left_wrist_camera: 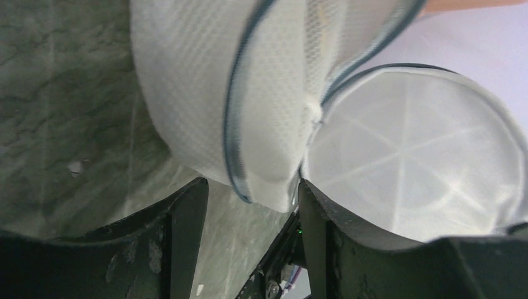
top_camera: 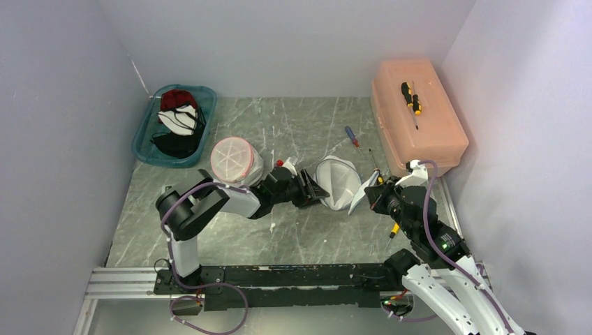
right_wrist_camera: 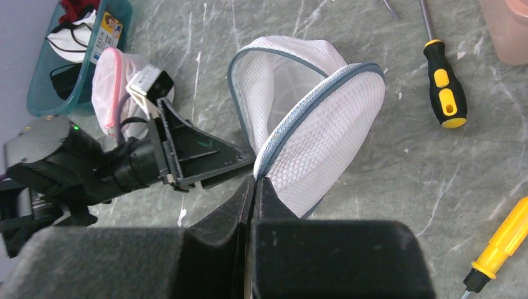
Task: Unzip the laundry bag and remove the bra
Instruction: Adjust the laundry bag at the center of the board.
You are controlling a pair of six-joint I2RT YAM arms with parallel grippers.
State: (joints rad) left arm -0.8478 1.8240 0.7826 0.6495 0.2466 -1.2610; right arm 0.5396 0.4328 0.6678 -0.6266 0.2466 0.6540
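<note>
The laundry bag (right_wrist_camera: 311,124) lies unzipped mid counter (top_camera: 314,237). The right pincer (right_wrist_camera: 254,180) is clamped on its near edge. The left pincer (left_wrist_camera: 249,187) is apart around another edge (not squeezing). Next we should reach inside for the bra, which we cannot see. The blue bin (top_camera: 143,148), far left, holds other bras (top_camera: 178,122).

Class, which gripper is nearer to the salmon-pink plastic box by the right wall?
Right. The right gripper sits in front of the near-left corner of the box; the left gripper is farther left, beyond the white mesh bag.
</note>
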